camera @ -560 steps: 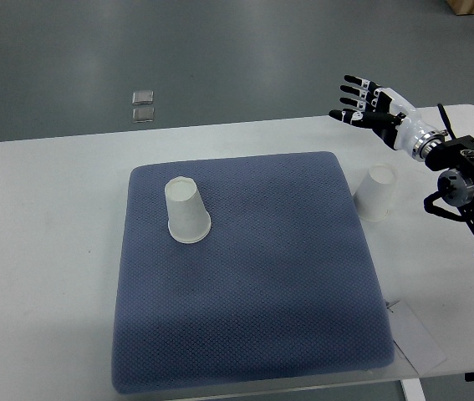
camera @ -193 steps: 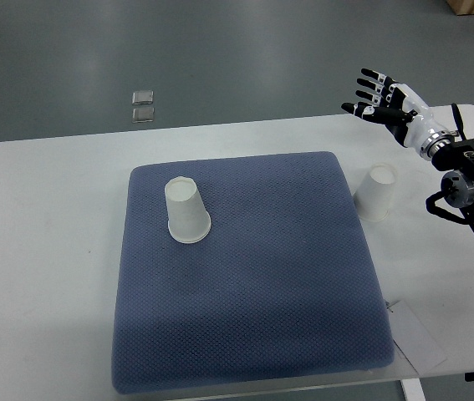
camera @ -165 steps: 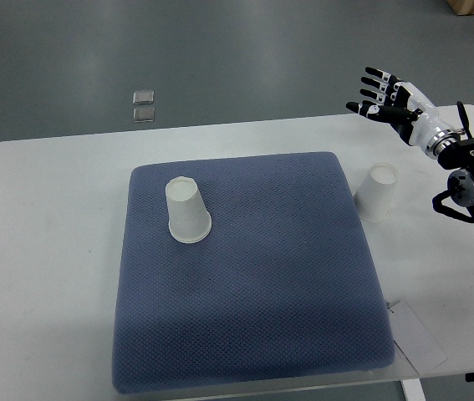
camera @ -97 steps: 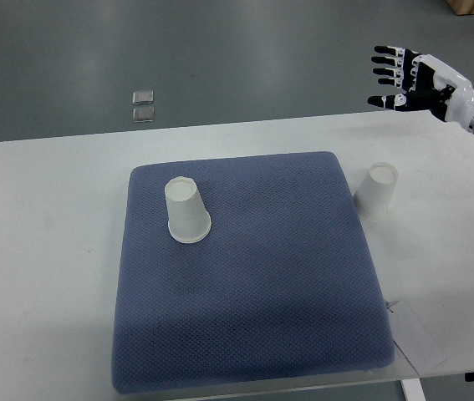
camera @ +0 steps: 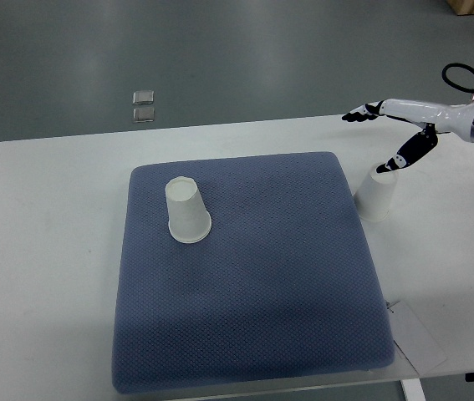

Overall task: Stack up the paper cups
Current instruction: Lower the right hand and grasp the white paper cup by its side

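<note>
You have two upside-down paper cups, one cup point(camera: 188, 213) on the blue mat point(camera: 249, 276), the second cup point(camera: 376, 194) just right of it, under your spread, empty right hand point(camera: 395, 134).

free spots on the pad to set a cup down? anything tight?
The blue pad is bare everywhere except its upper left, where an upside-down cup stands. The bare table lies left of the pad. Tight spot: the second cup beside the pad's right edge, with the right hand open above it.
</note>
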Action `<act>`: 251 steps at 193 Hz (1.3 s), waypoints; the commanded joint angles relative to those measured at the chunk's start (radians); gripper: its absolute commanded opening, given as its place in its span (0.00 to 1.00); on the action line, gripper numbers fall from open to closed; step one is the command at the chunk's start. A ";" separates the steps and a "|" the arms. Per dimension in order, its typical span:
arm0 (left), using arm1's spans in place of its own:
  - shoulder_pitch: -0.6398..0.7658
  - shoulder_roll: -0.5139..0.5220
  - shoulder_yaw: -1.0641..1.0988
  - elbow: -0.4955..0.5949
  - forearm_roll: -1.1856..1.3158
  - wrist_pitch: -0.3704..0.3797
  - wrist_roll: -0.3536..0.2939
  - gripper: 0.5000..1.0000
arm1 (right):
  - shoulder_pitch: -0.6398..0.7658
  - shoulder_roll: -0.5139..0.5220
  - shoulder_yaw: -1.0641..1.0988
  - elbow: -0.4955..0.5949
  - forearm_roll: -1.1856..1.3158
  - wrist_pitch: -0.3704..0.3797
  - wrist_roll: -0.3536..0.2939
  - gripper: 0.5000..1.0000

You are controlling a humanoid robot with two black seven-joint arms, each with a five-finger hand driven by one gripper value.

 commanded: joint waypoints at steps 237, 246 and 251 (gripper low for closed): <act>0.000 0.000 0.000 0.000 0.000 0.000 0.000 1.00 | 0.085 0.000 -0.312 -0.054 0.036 -0.172 0.005 0.83; -0.001 0.000 0.000 0.000 0.000 0.000 -0.001 1.00 | 0.085 0.001 -0.314 -0.054 0.036 -0.172 0.005 0.83; 0.000 0.000 0.000 0.000 0.000 0.000 0.000 1.00 | 0.085 0.003 -0.315 -0.054 0.034 -0.172 0.005 0.83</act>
